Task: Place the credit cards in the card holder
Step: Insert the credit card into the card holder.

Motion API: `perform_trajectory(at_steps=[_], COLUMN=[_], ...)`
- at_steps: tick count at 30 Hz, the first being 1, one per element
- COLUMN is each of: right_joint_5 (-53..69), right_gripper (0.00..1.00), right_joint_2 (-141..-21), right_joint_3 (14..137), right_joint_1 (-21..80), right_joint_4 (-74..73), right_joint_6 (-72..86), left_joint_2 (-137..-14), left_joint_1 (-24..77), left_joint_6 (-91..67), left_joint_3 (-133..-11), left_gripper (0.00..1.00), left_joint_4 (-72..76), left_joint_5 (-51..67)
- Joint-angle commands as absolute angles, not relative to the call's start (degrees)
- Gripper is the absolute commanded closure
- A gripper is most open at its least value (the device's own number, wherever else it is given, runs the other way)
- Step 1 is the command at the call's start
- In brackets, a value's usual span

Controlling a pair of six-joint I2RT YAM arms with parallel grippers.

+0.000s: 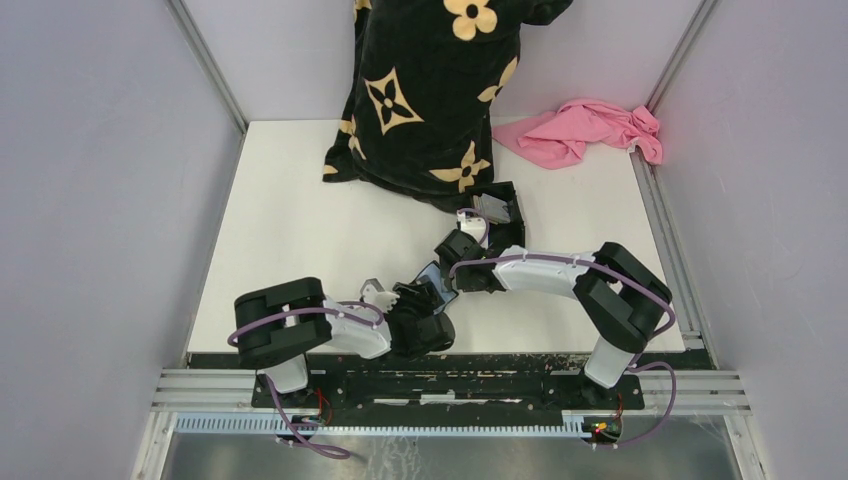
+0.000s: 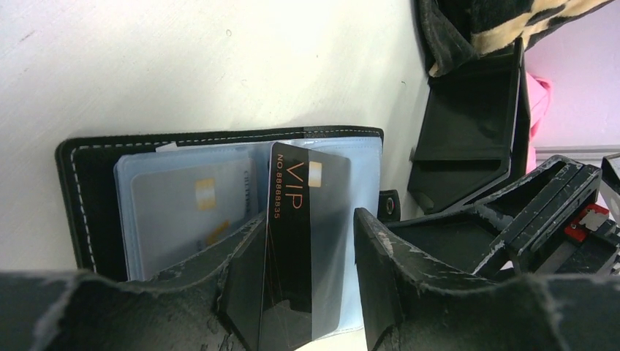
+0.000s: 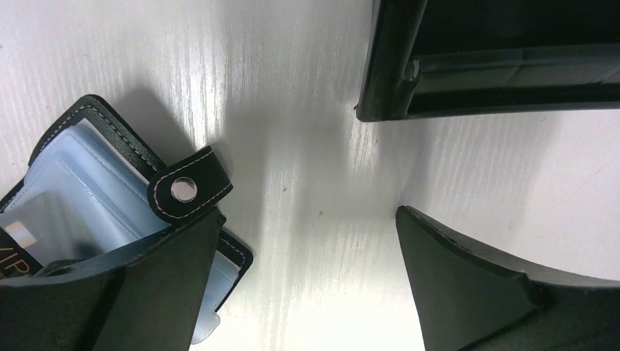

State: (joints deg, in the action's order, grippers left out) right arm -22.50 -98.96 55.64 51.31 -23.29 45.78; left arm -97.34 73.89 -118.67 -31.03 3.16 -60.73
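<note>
Here, left gripper (image 2: 308, 223) jaws stood apart around black VIP card (image 2: 289, 219) at open card holder (image 2: 95, 183) pockets. Right gripper (image 3: 308, 213) gaped wide, one finger over its edge.

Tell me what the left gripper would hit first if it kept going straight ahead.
Most likely the black VIP card between its fingers, then the open card holder behind it; depth is unclear.

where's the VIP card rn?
Left wrist view: the VIP card stands between the left gripper's fingers, partly under a clear sleeve of the open card holder, right of a grey card.
</note>
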Motion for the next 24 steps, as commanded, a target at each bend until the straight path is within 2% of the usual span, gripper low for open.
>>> perform_trajectory(at_steps=[1, 13, 24], right_joint_5=[-10.3, -11.1, -14.2], right_gripper=[0.00, 0.00, 0.00], right_joint_2=[-101.2, -99.1, -95.2], right_joint_3=[51.8, 51.1, 52.8], right_joint_1=[54.7, 54.7, 54.6], right_joint_4=[-33.0, -34.2, -35.8], right_joint_6=[44.9, 45.0, 44.4], left_joint_2=[-102.7, -102.8, -100.0], left_joint_1=[76.6, 76.7, 76.7], left_joint_6=[-131.6, -131.0, -127.4], left_joint_3=[-29.2, -33.3, -34.9], left_gripper=[0.46, 0.50, 0.55], left_joint_4=[-18.0, -20.8, -29.0], left_joint_5=[-34.3, -36.5, -34.0])
